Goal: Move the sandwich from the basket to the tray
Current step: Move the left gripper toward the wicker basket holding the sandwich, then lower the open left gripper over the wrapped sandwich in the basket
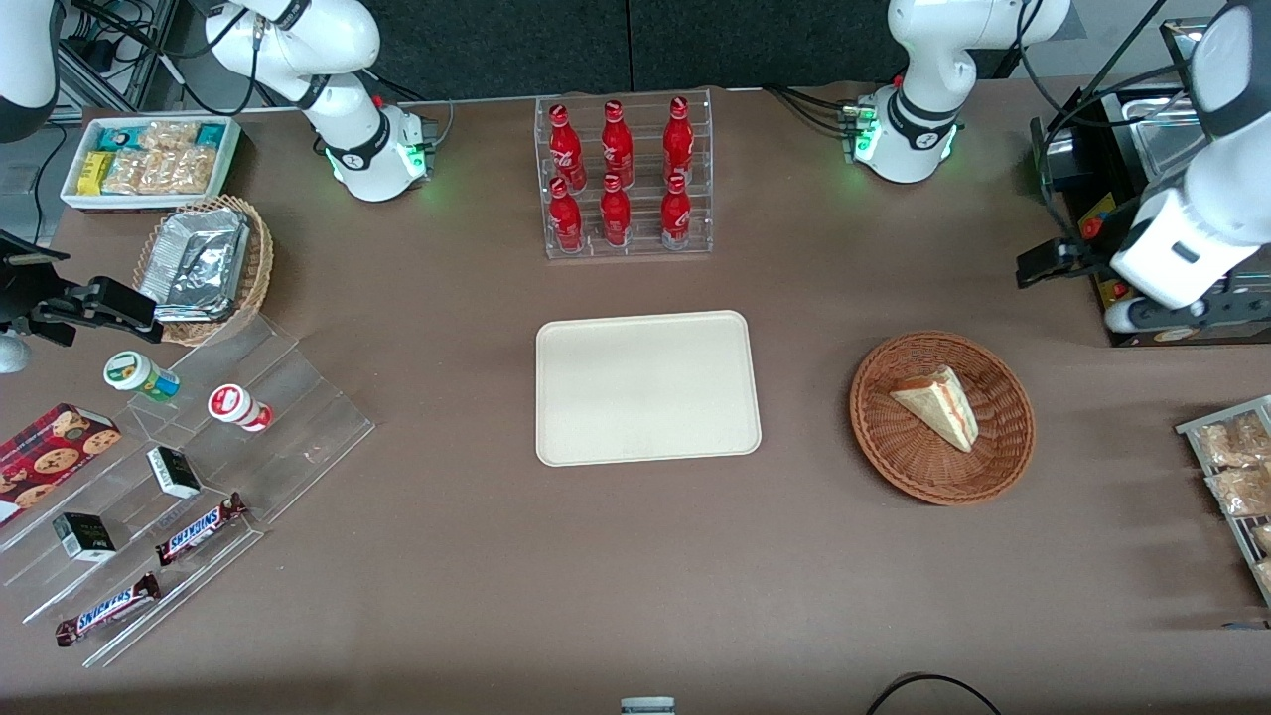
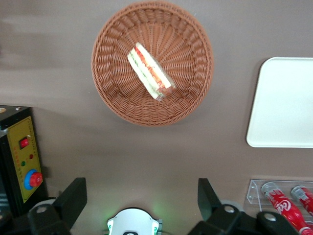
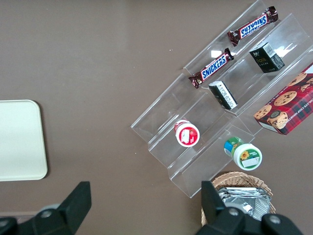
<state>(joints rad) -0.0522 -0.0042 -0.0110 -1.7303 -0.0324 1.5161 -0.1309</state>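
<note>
High above the table toward the working arm's end, gripper (image 2: 142, 198) hangs with fingers (image 2: 72, 198) spread wide, nothing between them, farther from the front camera than the basket (image 1: 1013, 437). Bare brown table (image 1: 814, 556) lies all round the basket, whose rim is apart from everything else. Sandwich (image 1: 940, 405) lies in the basket, about mid-bowl, on its side: pale bread wedge, red-orange and green layers at the cut edge, point toward the rim. Tray (image 1: 646, 387) sits near the table's middle, flat, nothing on it, well apart from the basket with open table between. Rack of red bottles (image 1: 620, 179) stands farther from the camera than the tray, with a gap between them.
</note>
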